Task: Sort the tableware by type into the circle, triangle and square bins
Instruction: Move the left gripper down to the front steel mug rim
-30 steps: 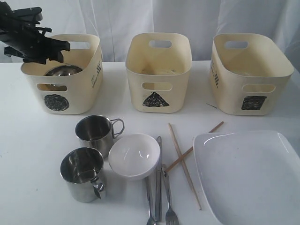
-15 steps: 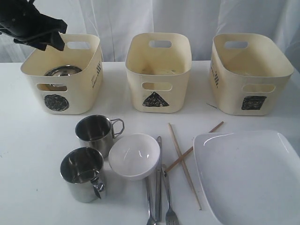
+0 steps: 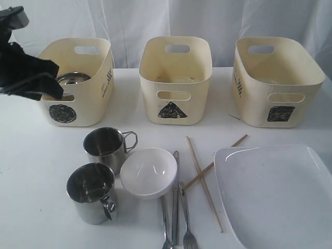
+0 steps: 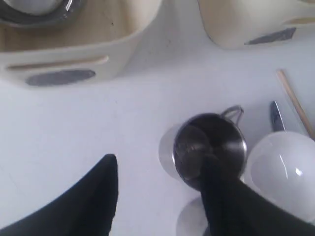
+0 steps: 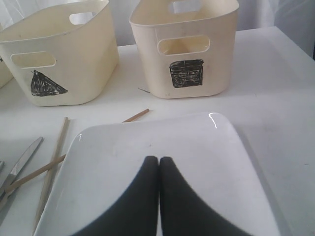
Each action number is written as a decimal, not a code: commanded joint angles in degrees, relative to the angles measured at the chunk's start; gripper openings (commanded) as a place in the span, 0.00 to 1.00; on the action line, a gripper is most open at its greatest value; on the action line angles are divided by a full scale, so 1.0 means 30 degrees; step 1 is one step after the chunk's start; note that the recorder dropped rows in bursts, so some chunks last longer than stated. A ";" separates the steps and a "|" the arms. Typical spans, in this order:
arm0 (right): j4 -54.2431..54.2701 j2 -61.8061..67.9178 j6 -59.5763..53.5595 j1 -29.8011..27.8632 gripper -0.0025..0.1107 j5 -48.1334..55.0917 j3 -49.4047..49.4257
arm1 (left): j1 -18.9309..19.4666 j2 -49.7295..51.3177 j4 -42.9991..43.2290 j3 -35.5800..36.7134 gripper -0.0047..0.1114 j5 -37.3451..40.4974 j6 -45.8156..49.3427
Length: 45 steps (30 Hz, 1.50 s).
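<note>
My left gripper hangs open and empty in front of the circle bin, which holds a steel bowl. In the left wrist view its fingers stand wide apart above the table, one overlapping the far steel mug. Two steel mugs, a small white bowl, steel cutlery and crossed wooden chopsticks lie on the table. My right gripper is shut with nothing in it, above the large white plate. It is outside the exterior view.
The triangle bin stands in the middle and the square bin at the right, both along the back. The plate fills the front right corner. A white curtain hangs behind the table.
My left gripper has come away from above the circle bin, up and forward to its front left. The steel bowl stays in the bin. Nothing else has moved.
</note>
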 commanded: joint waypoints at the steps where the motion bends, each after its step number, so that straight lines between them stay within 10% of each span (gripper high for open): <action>1: 0.0006 -0.0052 0.0039 0.0007 0.02 -0.0098 0.0107 | -0.0807 -0.1616 -0.1676 0.2689 0.52 -0.0064 0.1413; 10: 0.0041 -0.0052 0.0044 0.0007 0.02 -0.0098 0.0107 | -0.4388 -0.1999 0.0043 0.4965 0.52 -0.0251 0.1425; 45: 0.0041 -0.0052 0.0044 0.0007 0.02 -0.0098 0.0107 | -0.4591 0.2324 -0.1018 0.5255 0.62 -0.1229 0.4149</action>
